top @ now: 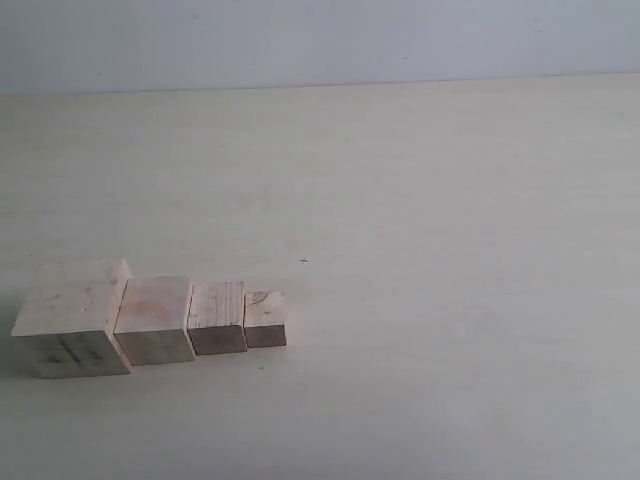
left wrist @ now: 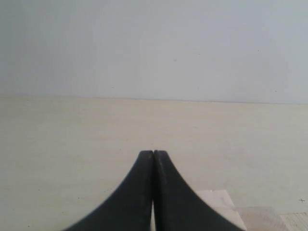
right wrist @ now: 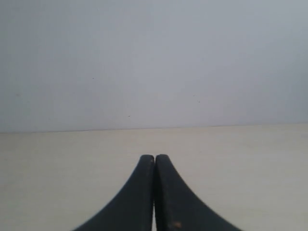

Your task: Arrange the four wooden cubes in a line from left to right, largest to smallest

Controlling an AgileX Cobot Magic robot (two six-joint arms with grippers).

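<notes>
Four pale wooden cubes stand side by side in a row near the table's front left in the exterior view. The largest cube (top: 70,320), with dark smudges on its front face, is leftmost. Then come the second cube (top: 153,318), the third cube (top: 217,316) and the smallest cube (top: 265,317) with a curved grain mark on top. Neither arm shows in the exterior view. My left gripper (left wrist: 153,153) is shut with nothing in it; a cube top (left wrist: 219,199) and another cube (left wrist: 260,219) peek out beside its fingers. My right gripper (right wrist: 154,157) is shut and empty over bare table.
The pale table (top: 420,250) stretches to the right and back of the row, ending at a grey-white wall (top: 320,40). A tiny dark speck (top: 303,261) lies on the table behind the smallest cube.
</notes>
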